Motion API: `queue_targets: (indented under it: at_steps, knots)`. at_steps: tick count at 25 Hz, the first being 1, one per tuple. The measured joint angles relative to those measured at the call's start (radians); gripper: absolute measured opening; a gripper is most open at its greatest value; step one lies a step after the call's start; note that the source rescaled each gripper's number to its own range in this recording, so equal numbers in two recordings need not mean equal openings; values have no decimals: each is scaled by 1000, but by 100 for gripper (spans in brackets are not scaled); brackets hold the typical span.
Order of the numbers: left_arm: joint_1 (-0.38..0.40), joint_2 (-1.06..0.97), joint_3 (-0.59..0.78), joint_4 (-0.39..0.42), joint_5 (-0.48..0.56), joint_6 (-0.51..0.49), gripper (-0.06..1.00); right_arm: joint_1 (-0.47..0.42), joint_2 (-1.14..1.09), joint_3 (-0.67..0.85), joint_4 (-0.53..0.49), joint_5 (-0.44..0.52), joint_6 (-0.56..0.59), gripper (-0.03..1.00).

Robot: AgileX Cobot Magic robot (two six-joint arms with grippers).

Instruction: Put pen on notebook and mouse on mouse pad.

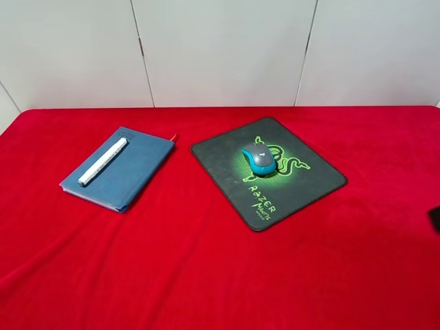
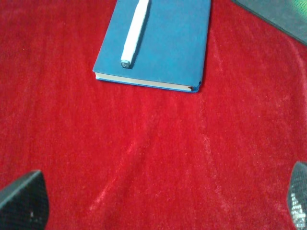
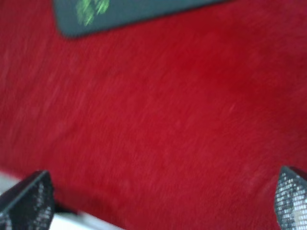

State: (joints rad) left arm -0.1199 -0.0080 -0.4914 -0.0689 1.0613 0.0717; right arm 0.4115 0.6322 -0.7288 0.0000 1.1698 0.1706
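Note:
A white pen (image 1: pixel 103 161) lies lengthwise on the closed slate-blue notebook (image 1: pixel 134 172) at the left of the red table. The left wrist view shows the same pen (image 2: pixel 134 33) on the notebook (image 2: pixel 172 48). The grey and teal mouse (image 1: pixel 259 159) sits on the black mouse pad (image 1: pixel 302 182) with green lettering, right of the notebook. My left gripper (image 2: pixel 160 206) is open over bare cloth, well short of the notebook, with nothing between its fingers. My right gripper (image 3: pixel 163 203) is open and empty too, near the table's edge, with a corner of the mouse pad (image 3: pixel 124 14) beyond it.
A red cloth (image 1: pixel 206 261) covers the whole table. White wall panels (image 1: pixel 220 48) stand behind it. A dark bit of the right arm (image 1: pixel 434 218) shows at the right edge of the high view.

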Motion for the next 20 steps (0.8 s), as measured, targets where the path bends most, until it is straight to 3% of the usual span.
queue_targets:
  at_steps: [7,10,20]
  knots:
    - [0,0,0,0,0,0,100,-294,-251,115,-6,-103,0,100]
    - [0,0,0,0,0,0,100,-382,-360,171,-6,-119,-20,100]
    - [0,0,0,0,0,0,100,-509,-635,239,0,-143,-123,100]
